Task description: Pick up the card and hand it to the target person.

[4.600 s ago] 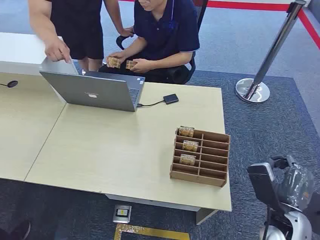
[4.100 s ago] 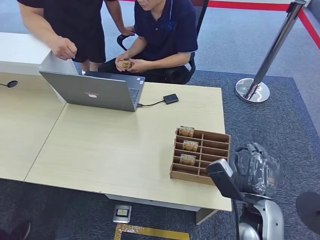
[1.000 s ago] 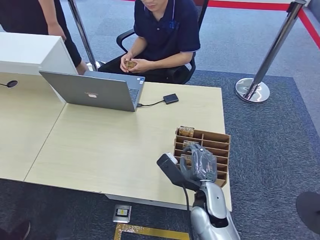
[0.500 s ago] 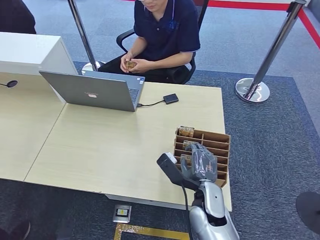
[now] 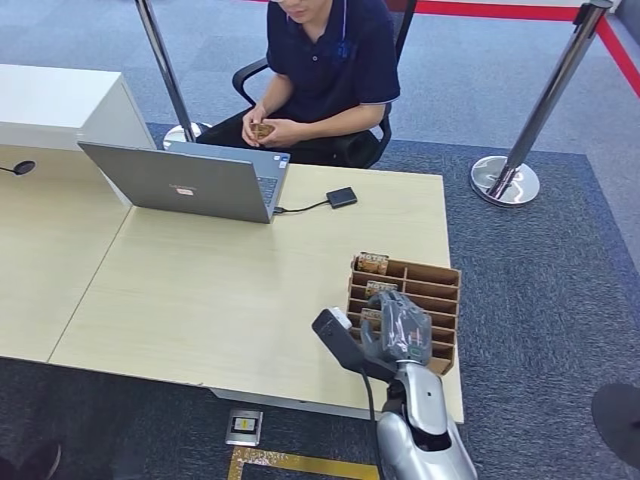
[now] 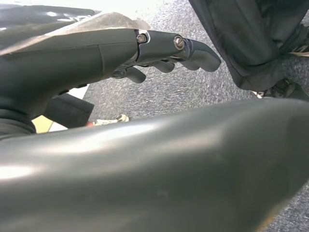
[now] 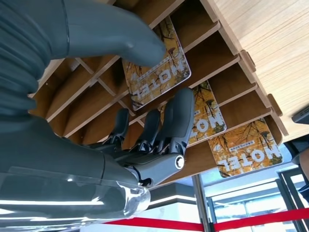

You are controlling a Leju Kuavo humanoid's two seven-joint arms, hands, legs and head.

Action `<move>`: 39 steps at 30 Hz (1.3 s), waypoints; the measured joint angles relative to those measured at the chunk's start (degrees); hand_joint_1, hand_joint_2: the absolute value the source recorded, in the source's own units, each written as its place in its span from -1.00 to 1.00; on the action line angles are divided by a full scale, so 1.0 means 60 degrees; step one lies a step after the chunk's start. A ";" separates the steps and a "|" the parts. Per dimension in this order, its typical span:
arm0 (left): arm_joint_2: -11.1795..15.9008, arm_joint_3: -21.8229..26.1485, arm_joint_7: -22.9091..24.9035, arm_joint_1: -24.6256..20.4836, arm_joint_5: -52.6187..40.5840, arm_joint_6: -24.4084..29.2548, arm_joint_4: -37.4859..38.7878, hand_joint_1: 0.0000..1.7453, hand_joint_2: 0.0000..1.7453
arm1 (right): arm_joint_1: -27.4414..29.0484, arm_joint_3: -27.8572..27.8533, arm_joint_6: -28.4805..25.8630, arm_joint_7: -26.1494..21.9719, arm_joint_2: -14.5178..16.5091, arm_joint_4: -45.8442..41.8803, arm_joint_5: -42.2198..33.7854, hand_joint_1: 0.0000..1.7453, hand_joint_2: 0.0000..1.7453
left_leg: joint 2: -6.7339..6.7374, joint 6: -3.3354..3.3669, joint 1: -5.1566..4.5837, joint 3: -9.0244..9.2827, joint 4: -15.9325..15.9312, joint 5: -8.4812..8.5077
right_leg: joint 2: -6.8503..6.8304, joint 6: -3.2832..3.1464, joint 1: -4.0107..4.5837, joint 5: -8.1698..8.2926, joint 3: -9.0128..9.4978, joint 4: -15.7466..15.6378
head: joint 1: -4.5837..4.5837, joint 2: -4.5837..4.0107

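Beige desktop (image 5: pixel 226 290) carries a wooden rack (image 5: pixel 430 300) at centre right of the head view, with 3 cards in its left slots. Right hand (image 7: pixel 153 130) hovers spread over the nearest card (image 7: pixel 156 72), grasping nothing. Risk, I judge: fingers catch the dividers or drag 2 cards together. Left hand (image 6: pixel 171 48) hangs released.
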 joint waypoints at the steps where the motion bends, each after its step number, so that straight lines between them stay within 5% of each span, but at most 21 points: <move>1: 0.0000 0.0001 0.0001 0.0000 0.0001 0.0000 0.0000 -1.00 -1.00 | -0.0005 -0.0005 -0.0002 -0.0005 0.0011 0.0016 0.0008 -0.04 1.00 | 0.0000 0.0000 0.0000 0.0000 0.0000 0.0000 | 0.0000 0.0000 0.0000 0.0000 0.0000 0.0000 | 0.0000 0.0000; 39: 0.0000 -0.0008 -0.0042 -0.0015 -0.0108 -0.0004 0.0000 -1.00 -1.00 | -0.0045 -0.0095 -0.0256 0.0140 0.0108 0.0444 0.0792 -0.02 1.00 | 0.0001 0.0000 0.0000 0.0001 0.0000 0.0000 | 0.0000 0.0000 0.0000 0.0000 0.0000 0.0000 | 0.0001 0.0000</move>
